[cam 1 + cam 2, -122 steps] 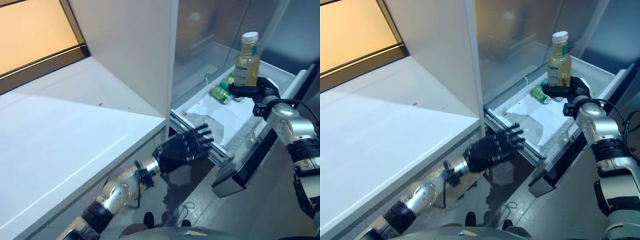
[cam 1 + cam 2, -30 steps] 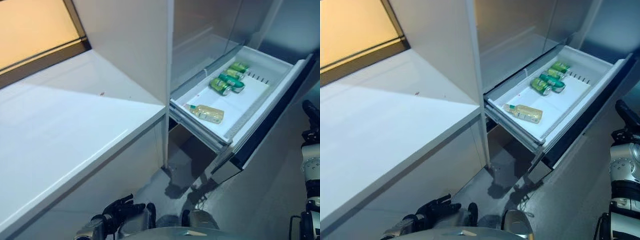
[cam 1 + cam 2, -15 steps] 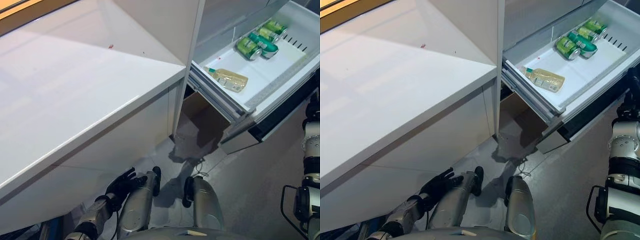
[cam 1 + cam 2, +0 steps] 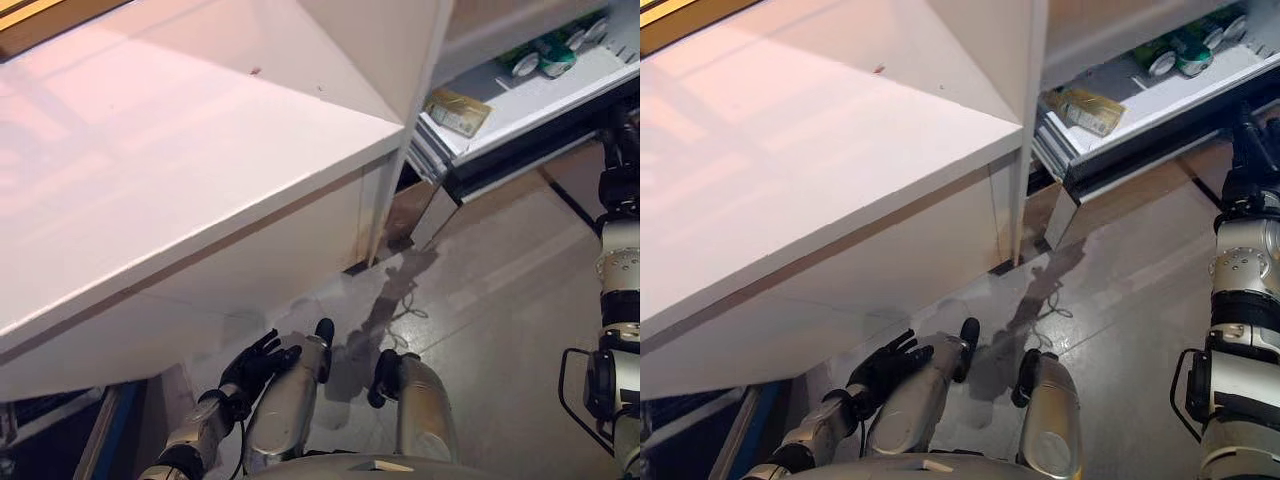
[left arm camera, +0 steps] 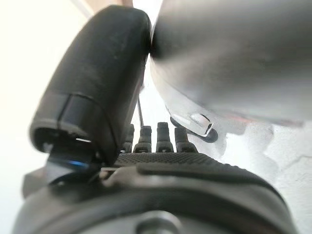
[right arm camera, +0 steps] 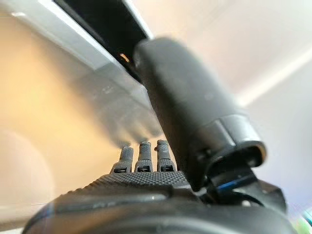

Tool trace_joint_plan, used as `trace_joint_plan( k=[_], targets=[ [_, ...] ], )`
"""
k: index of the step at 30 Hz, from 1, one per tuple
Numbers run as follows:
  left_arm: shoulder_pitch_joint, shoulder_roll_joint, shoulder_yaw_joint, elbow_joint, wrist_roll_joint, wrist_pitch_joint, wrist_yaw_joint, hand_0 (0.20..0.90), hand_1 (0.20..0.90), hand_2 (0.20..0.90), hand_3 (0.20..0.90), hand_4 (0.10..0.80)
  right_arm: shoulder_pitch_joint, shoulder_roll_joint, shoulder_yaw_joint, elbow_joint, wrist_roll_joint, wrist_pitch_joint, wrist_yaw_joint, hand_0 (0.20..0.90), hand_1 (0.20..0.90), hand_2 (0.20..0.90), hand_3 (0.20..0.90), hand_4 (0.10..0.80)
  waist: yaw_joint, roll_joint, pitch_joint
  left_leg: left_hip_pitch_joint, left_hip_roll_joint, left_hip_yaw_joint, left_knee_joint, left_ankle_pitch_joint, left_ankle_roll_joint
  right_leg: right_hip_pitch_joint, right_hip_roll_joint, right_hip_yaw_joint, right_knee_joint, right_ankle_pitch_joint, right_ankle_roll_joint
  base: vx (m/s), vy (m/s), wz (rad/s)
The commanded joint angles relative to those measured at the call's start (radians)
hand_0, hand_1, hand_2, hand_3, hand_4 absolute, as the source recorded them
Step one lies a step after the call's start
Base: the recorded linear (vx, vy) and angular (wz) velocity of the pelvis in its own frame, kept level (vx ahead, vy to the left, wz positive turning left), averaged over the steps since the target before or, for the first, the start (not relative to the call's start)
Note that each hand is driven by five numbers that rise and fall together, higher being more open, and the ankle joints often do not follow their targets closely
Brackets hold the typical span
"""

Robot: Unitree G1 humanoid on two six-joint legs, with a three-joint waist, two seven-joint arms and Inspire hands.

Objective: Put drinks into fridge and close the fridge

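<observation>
A white bench (image 4: 790, 180) fills the upper left, and beside its right end the fridge drawer (image 4: 1160, 115) stands pulled out, with a bottle (image 4: 1085, 108) of yellowish drink lying on its side near the front and green cans (image 4: 1180, 52) lying further back. The right hand (image 4: 1248, 150) is raised at the right edge, just beside the drawer's dark front, its fingers too dark to read. The left hand (image 4: 885, 368) hangs low over the grey floor (image 4: 1120, 290) below the bench, fingers loosely spread and empty.

White counter (image 4: 150, 150) over grey, glossy floor (image 4: 500, 300).
</observation>
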Motion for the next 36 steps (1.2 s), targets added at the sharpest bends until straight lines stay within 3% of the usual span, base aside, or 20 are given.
trace_joint_plan(
  k=[1, 7, 11, 12, 15, 18, 23, 27, 30, 36],
  targets=[
    [0.111, 0.060, -0.016, -0.024, 0.018, -0.023, -0.006, 0.900, 0.900, 0.900, 0.900, 0.800, -0.125, 0.011, 0.137, -0.050, -0.045, 0.027, 0.132, 0.900, 0.900, 0.900, 0.900, 0.800, 0.104, -0.008, -0.050, 0.092, -0.021, 0.033, -0.062, -0.117, 0.071, 0.038, 0.026, 0.048, 0.044, -0.029, -0.013, 0.086, -0.005, 0.28],
    [0.127, 0.069, -0.002, -0.011, 0.044, -0.021, -0.018, 0.900, 0.900, 0.900, 0.900, 0.800, -0.117, 0.012, 0.121, -0.040, -0.057, 0.019, 0.113, 0.900, 0.900, 0.900, 0.900, 0.800, 0.121, -0.017, -0.077, 0.141, -0.013, 0.007, -0.107, -0.106, 0.063, 0.109, 0.026, 0.025, -0.020, -0.018, -0.002, 0.100, -0.008, 0.23],
    [0.140, 0.073, 0.001, 0.003, 0.062, -0.031, -0.027, 0.900, 0.900, 0.900, 0.900, 0.800, -0.100, 0.009, 0.107, -0.042, -0.097, -0.045, 0.049, 0.900, 0.900, 0.900, 0.900, 0.800, 0.121, -0.027, -0.090, 0.168, -0.010, 0.000, -0.124, -0.109, 0.063, 0.146, 0.036, 0.025, -0.064, -0.004, 0.006, 0.037, -0.008, 0.04],
    [0.141, 0.071, 0.003, 0.010, 0.069, -0.036, -0.029, 0.900, 0.900, 0.900, 0.900, 0.800, -0.097, 0.007, 0.100, -0.043, -0.151, -0.075, 0.013, 0.900, 0.900, 0.900, 0.900, 0.800, 0.119, -0.023, -0.093, 0.164, -0.006, 0.003, -0.130, -0.085, 0.067, 0.143, 0.037, 0.014, -0.079, 0.024, 0.002, -0.060, 0.028, 0.03],
    [0.144, 0.066, 0.009, 0.025, 0.087, -0.041, -0.026, 0.900, 0.900, 0.900, 0.900, 0.800, -0.068, 0.015, 0.092, -0.076, -0.234, -0.113, -0.061, 0.900, 0.900, 0.900, 0.900, 0.800, 0.104, -0.034, -0.107, 0.184, 0.000, 0.010, -0.141, -0.090, 0.071, 0.164, 0.052, 0.028, -0.129, 0.048, 0.012, -0.011, 0.000, 0.05],
    [0.144, 0.063, 0.023, 0.033, 0.105, -0.031, -0.022, 0.900, 0.900, 0.900, 0.900, 0.800, 0.001, 0.046, 0.090, -0.149, -0.248, -0.101, -0.058, 0.900, 0.900, 0.900, 0.900, 0.800, 0.081, -0.049, -0.121, 0.207, 0.007, 0.028, -0.157, -0.095, 0.074, 0.184, 0.070, 0.051, -0.188, 0.071, 0.021, -0.003, -0.012, -0.06],
    [0.139, 0.058, 0.057, 0.042, 0.146, -0.016, -0.016, 0.900, 0.900, 0.900, 0.900, 0.800, 0.195, 0.143, 0.109, -0.266, -0.271, -0.048, 0.018, 0.900, 0.900, 0.900, 0.900, 0.800, 0.019, -0.082, -0.162, 0.256, 0.030, 0.082, -0.211, -0.091, 0.075, 0.220, 0.099, 0.107, -0.329, 0.139, 0.041, -0.050, -0.030, -0.34],
    [0.142, 0.052, 0.075, 0.038, 0.150, -0.008, -0.006, 0.900, 0.900, 0.900, 0.900, 0.800, 0.408, 0.232, 0.148, -0.287, -0.290, 0.019, 0.161, 0.900, 0.900, 0.900, 0.900, 0.800, -0.040, -0.101, -0.220, 0.319, 0.062, 0.145, -0.307, -0.071, 0.063, 0.263, 0.124, 0.149, -0.459, 0.192, 0.064, -0.068, -0.040, -0.49],
    [0.134, 0.054, 0.092, 0.029, 0.148, 0.002, -0.005, 0.900, 0.900, 0.900, 0.900, 0.800, 0.514, 0.272, 0.178, -0.217, -0.364, 0.102, 0.243, 0.900, 0.900, 0.900, 0.900, 0.800, -0.075, -0.112, -0.264, 0.359, 0.080, 0.185, -0.375, -0.050, 0.049, 0.288, 0.140, 0.163, -0.529, 0.223, 0.077, -0.081, -0.053, -0.50],
    [0.098, 0.057, 0.111, 0.046, 0.161, 0.025, -0.020, 0.900, 0.900, 0.900, 0.900, 0.800, 0.628, 0.364, 0.232, 0.054, -0.520, 0.161, 0.346, 0.900, 0.900, 0.900, 0.900, 0.800, -0.111, -0.111, -0.324, 0.431, 0.094, 0.230, -0.476, -0.024, 0.034, 0.339, 0.167, 0.166, -0.611, 0.248, 0.085, -0.058, -0.041, -0.31]
  ],
)
